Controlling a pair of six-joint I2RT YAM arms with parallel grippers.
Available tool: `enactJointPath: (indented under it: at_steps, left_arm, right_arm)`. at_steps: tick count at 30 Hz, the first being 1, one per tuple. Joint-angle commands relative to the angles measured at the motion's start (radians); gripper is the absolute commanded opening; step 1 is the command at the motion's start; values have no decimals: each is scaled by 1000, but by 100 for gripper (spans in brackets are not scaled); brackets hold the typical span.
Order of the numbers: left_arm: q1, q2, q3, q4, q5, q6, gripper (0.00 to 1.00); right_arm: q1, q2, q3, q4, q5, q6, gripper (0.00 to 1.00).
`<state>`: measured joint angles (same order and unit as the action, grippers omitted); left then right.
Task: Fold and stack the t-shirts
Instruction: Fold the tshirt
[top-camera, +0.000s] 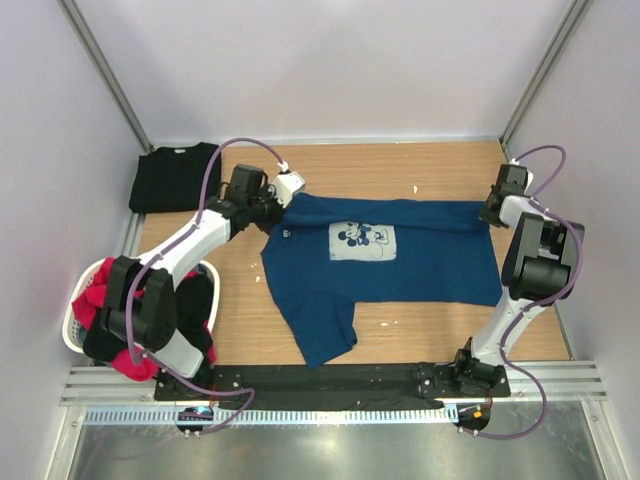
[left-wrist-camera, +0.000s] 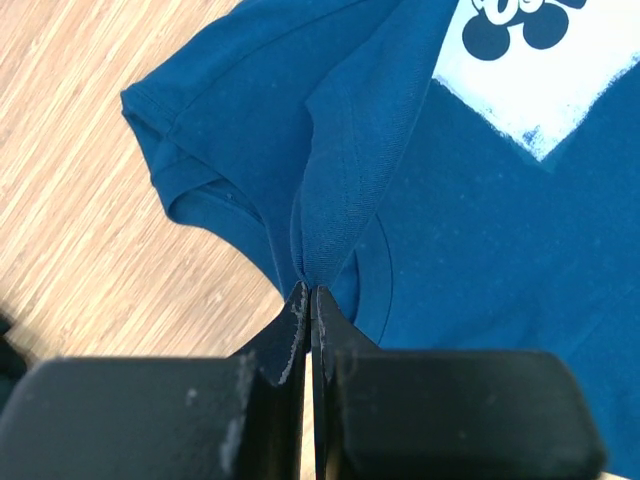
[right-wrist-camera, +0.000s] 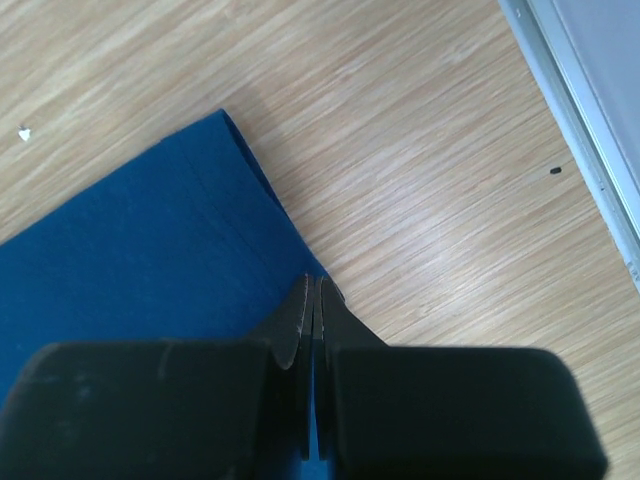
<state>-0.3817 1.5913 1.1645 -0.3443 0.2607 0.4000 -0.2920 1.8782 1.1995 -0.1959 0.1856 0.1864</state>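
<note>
The navy blue t-shirt (top-camera: 390, 265) with a pale square mouse print (top-camera: 362, 240) lies spread on the wooden table, one sleeve (top-camera: 322, 335) pointing to the near edge. My left gripper (top-camera: 277, 207) is shut on the shirt's fabric at its far left corner, which bunches into the jaws in the left wrist view (left-wrist-camera: 312, 290). My right gripper (top-camera: 493, 211) is shut on the shirt's far right hem corner, seen in the right wrist view (right-wrist-camera: 315, 285). A folded black t-shirt (top-camera: 175, 177) lies at the far left. Red and black tees (top-camera: 110, 320) fill a basket.
A white laundry basket (top-camera: 72, 335) stands at the near left beside the left arm's base. Grey walls and metal rails close the table on the left, back and right. Small white specks (top-camera: 416, 188) lie on the wood.
</note>
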Motion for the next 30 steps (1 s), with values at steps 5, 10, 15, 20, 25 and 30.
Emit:
enactJointPath:
  at_steps: [5, 10, 15, 20, 25, 30]
  left_arm:
    - [-39, -65, 34, -59, -25, -35, 0]
    - [-85, -85, 29, -94, -43, -72, 0]
    - [-129, -96, 31, -128, -74, -108, 0]
    - [-163, -114, 35, -179, -83, -158, 0]
    - [-200, -114, 35, -203, -104, -199, 0]
    - [-229, -105, 27, -217, -117, -233, 0]
  right_arm:
    - [-3, 10, 0, -16, 26, 22, 1]
    - [-3, 18, 0, -25, 34, 24, 1]
    - [-3, 25, 5, -39, 44, 24, 1]
    - [-3, 19, 3, -45, 51, 13, 1]
    - [-3, 22, 2, -48, 48, 10, 1]
    - [-4, 27, 2, -51, 45, 7, 1]
